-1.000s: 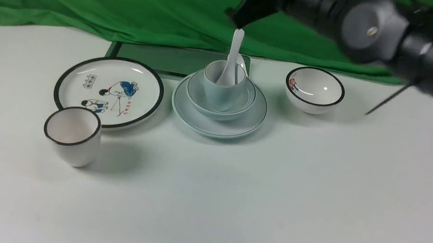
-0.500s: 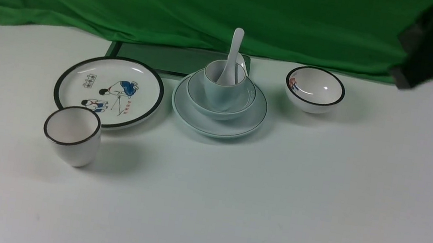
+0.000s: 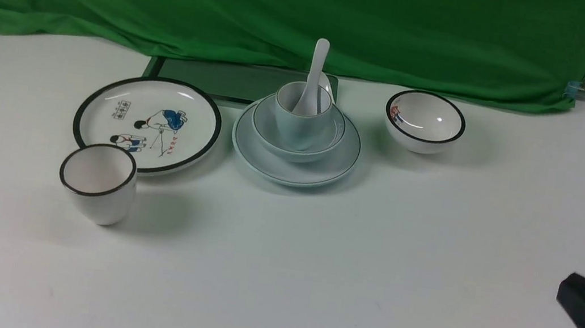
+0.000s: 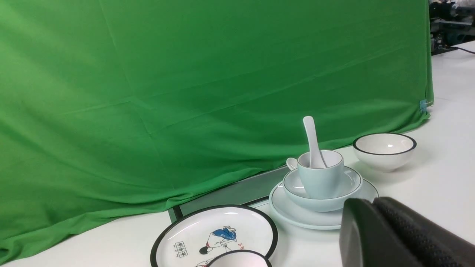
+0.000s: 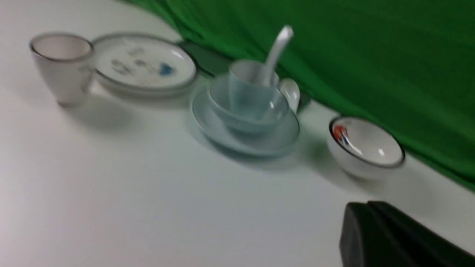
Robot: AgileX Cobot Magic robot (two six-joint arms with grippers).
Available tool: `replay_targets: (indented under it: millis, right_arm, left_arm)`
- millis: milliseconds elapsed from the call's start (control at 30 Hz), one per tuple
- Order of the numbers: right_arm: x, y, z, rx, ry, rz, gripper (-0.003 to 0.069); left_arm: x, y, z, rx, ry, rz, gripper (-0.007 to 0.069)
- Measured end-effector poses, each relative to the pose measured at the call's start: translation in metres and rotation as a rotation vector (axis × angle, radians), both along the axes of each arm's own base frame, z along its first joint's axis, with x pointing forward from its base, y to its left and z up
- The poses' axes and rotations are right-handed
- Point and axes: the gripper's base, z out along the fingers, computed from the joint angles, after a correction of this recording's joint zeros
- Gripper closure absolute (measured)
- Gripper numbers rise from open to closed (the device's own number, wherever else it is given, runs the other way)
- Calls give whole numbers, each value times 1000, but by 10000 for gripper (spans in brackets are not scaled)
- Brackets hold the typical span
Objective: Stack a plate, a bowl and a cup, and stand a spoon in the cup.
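Standing handle-up, the glossy white spoon point(image 3: 316, 76) leans inside the pale blue cup point(image 3: 299, 125). The cup sits in the blue-green bowl point(image 3: 332, 134) on the matching plate point(image 3: 291, 175), mid-bench point(image 3: 310, 281) before the green cloth point(image 3: 291, 9). The right claw point(image 5: 369, 213), above the spoon's handle a second ago, now moves, closed and empty, in the air at the near right edge. The left claw point(image 4: 374, 207) is pinched together, empty.
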Motion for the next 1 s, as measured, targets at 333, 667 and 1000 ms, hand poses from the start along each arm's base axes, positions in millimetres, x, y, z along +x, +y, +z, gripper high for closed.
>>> replay_targets:
  millis: [333,667,1000]
  right_arm:
    - [-27,2,-29,209,-244,179,594]
    - [-29,-25,-34,220,-212,-69,590]
    - [-37,-56,-44,225,-177,-483,647]
  left_arm:
    - [0,0,0,1,1,0,655]
    - [0,0,-1,4,4,1,655]
    - [0,0,-1,5,7,1,655]
